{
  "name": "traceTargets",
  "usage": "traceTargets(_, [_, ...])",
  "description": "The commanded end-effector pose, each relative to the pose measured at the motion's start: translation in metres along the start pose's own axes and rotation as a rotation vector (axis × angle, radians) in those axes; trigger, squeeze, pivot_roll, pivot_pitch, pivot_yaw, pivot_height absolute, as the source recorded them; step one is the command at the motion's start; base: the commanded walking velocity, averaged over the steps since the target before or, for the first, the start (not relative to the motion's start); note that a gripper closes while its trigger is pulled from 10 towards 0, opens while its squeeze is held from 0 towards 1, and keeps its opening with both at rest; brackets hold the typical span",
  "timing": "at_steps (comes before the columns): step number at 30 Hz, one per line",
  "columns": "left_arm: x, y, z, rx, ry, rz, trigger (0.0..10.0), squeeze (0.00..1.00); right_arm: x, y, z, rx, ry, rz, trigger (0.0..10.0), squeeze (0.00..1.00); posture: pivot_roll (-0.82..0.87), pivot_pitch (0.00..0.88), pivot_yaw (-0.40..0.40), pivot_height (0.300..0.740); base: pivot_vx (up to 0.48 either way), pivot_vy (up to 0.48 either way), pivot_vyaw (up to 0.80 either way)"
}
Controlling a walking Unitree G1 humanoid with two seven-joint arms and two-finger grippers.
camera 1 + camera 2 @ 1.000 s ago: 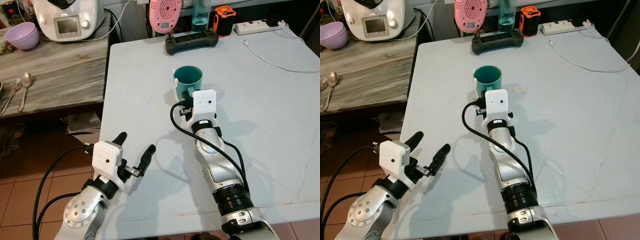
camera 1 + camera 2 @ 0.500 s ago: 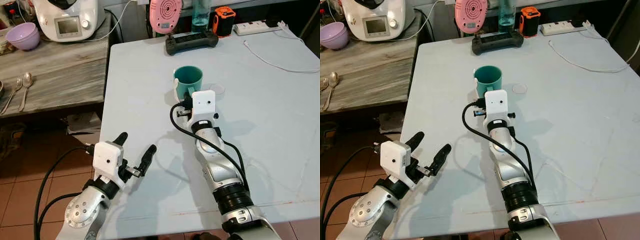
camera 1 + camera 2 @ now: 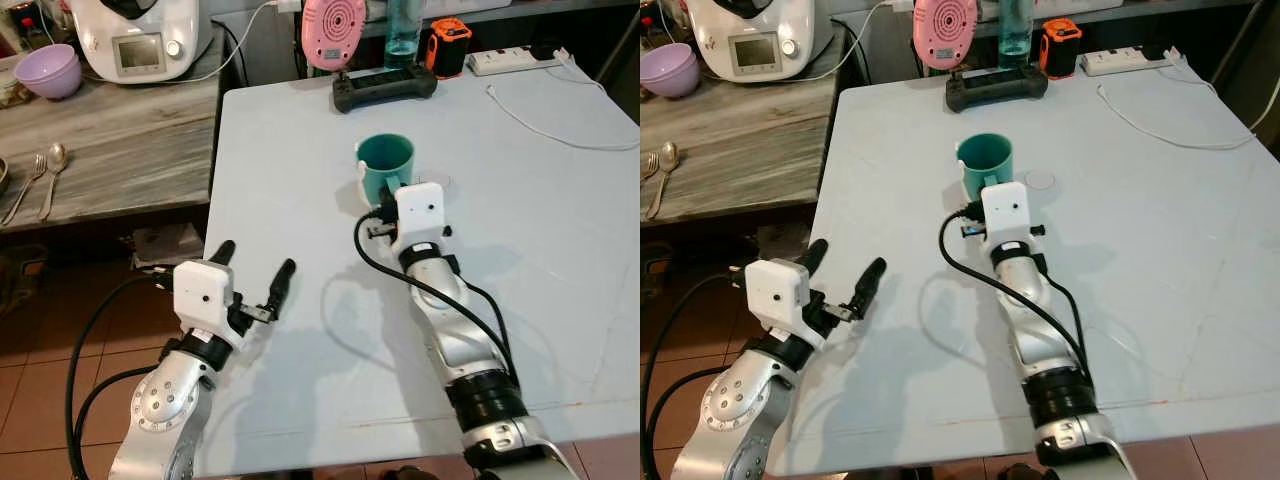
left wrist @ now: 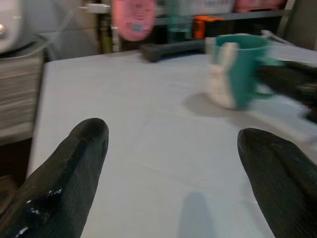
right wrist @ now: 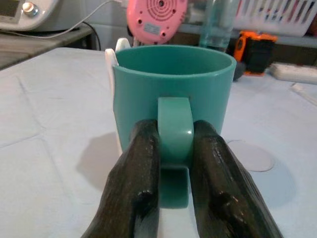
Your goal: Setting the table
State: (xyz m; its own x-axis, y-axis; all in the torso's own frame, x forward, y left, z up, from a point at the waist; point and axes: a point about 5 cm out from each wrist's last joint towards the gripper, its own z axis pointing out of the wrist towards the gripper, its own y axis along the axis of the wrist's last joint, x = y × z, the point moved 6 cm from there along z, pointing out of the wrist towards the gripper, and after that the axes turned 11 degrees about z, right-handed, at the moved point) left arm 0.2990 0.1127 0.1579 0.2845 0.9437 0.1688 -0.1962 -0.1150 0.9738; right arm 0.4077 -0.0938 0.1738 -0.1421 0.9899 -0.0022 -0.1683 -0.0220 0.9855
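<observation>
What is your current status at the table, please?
Right hand shut on teal mug handle, mug upright on the white table. Left hand open, hovering at table's left edge. Nothing close around the mug.

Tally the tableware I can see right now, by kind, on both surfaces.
Teal ceramic mug with white trim: 1
Lilac plastic bowls: 2
Metal fork: 1
Metal spoon: 1
Metal bowl: 1
Total: 6
</observation>
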Motion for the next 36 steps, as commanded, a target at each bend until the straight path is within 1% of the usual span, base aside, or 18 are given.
traceTargets(1, [0.015,-0.009,-0.003,0.036,0.078,0.025,10.0,0.00,-0.003,0.010,-0.005,-0.044,0.016,-0.031,0.0,0.00,-0.03,0.123,0.078,0.740,0.000,0.000,0.00])
traceTargets(3, [0.026,-0.013,-0.002,0.052,0.155,0.050,10.0,0.00,-0.012,0.011,-0.011,-0.054,0.006,-0.061,0.0,0.00,-0.04,0.117,0.075,0.740,0.000,0.000,0.00])
traceTargets(4, [0.026,-0.013,-0.002,0.052,0.155,0.050,10.0,0.00,-0.012,0.011,-0.011,-0.054,0.006,-0.061,0.0,0.00,-0.04,0.117,0.075,0.740,0.000,0.000,0.00])
traceTargets(6, [0.043,-0.015,-0.003,0.070,0.261,0.087,10.0,0.00,-0.025,0.013,-0.019,-0.060,0.002,-0.078,0.0,0.00,-0.04,0.108,0.072,0.740,0.000,0.000,0.00])
traceTargets(8, [0.050,-0.014,-0.004,0.061,0.310,0.083,10.0,0.00,-0.029,0.014,-0.024,-0.062,0.006,-0.092,0.0,0.00,-0.05,0.102,0.064,0.740,0.000,0.000,0.00])
traceTargets(9, [0.051,-0.013,-0.005,0.059,0.318,0.081,10.0,0.00,-0.029,0.014,-0.025,-0.062,0.007,-0.096,0.0,0.00,-0.05,0.102,0.064,0.740,0.000,0.000,0.00])
traceTargets(10, [0.054,-0.014,-0.006,0.065,0.337,0.083,10.0,0.00,-0.030,0.014,-0.027,-0.062,0.010,-0.102,2.2,0.00,-0.05,0.102,0.064,0.740,0.000,0.000,0.00])
traceTargets(11, [0.056,-0.015,-0.007,0.071,0.349,0.086,10.0,0.00,-0.031,0.013,-0.029,-0.061,0.013,-0.105,2.2,0.00,-0.05,0.101,0.062,0.740,0.000,0.000,0.00])
traceTargets(12, [0.057,-0.018,-0.009,0.082,0.365,0.090,10.0,0.00,-0.033,0.013,-0.031,-0.059,0.017,-0.108,3.7,0.00,-0.05,0.101,0.062,0.740,0.000,0.000,0.00])
traceTargets(13, [0.059,-0.021,-0.011,0.092,0.377,0.091,10.0,0.00,-0.034,0.012,-0.033,-0.054,0.023,-0.112,4.1,0.00,-0.05,0.101,0.062,0.740,0.000,0.000,0.00])
traceTargets(14, [0.060,-0.025,-0.013,0.108,0.391,0.086,10.0,0.00,-0.034,0.010,-0.036,-0.046,0.034,-0.118,5.8,0.00,-0.05,0.101,0.062,0.740,0.000,0.000,0.00])
traceTargets(15, [0.060,-0.027,-0.015,0.116,0.401,0.079,10.0,0.00,-0.034,0.010,-0.037,-0.045,0.036,-0.119,9.6,0.00,-0.06,0.101,0.057,0.740,0.000,0.000,0.00])
traceTargets(16, [0.060,-0.029,-0.016,0.122,0.405,0.074,10.0,0.00,-0.035,0.010,-0.038,-0.045,0.036,-0.117,10.0,0.00,-0.06,0.100,0.057,0.740,0.000,0.000,0.00])
traceTargets(20, [0.059,-0.032,-0.018,0.132,0.415,0.066,10.0,0.00,-0.033,0.014,-0.041,-0.052,0.046,-0.106,10.0,0.00,-0.06,0.103,0.055,0.740,0.000,0.000,0.00])
traceTargets(25, [0.059,-0.032,-0.015,0.132,0.422,0.078,10.0,0.00,-0.028,0.015,-0.043,-0.054,0.061,-0.101,10.0,0.00,-0.06,0.103,0.060,0.740,0.000,0.000,0.00])
traceTargets(32, [0.062,-0.032,-0.016,0.142,0.420,0.094,10.0,0.00,-0.029,0.014,-0.042,-0.049,0.048,-0.093,10.0,0.00,-0.05,0.105,0.070,0.740,0.000,0.000,0.00])
traceTargets(34, [0.063,-0.032,-0.016,0.150,0.423,0.116,10.0,0.00,-0.029,0.015,-0.043,-0.049,0.047,-0.090,10.0,0.00,-0.05,0.107,0.072,0.740,0.000,0.000,0.00])
traceTargets(36, [0.062,-0.033,-0.017,0.155,0.425,0.115,10.0,0.00,-0.028,0.014,-0.044,-0.047,0.046,-0.087,10.0,0.00,-0.05,0.110,0.074,0.740,0.000,0.000,0.00])
